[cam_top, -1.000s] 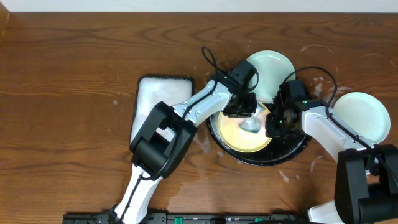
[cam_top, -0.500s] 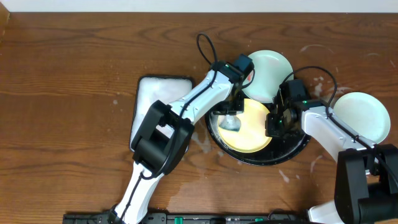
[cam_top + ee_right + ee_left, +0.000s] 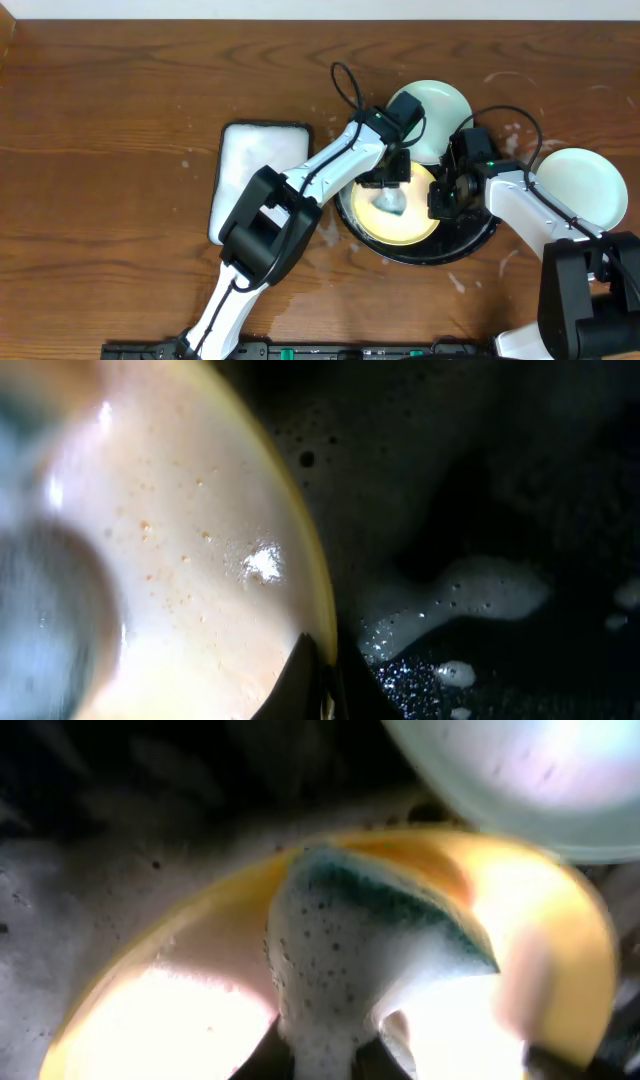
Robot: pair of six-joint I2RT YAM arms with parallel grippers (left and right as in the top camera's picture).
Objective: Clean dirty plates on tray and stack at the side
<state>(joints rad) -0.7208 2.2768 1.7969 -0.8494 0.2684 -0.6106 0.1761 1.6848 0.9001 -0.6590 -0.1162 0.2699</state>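
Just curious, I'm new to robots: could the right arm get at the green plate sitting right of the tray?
Probably yes: the green plate lies uncovered right beside that arm. But the right gripper is pinching the rim of the yellow plate, so it must let go first.

Yellow plate [image 3: 418, 224], green sponge [image 3: 385, 908]

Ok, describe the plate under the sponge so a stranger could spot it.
Look at the big round black tray. The plate lying in it, under the soapy sponge, is the one. It alone is yellow; both neighbouring plates are pale mint-green.
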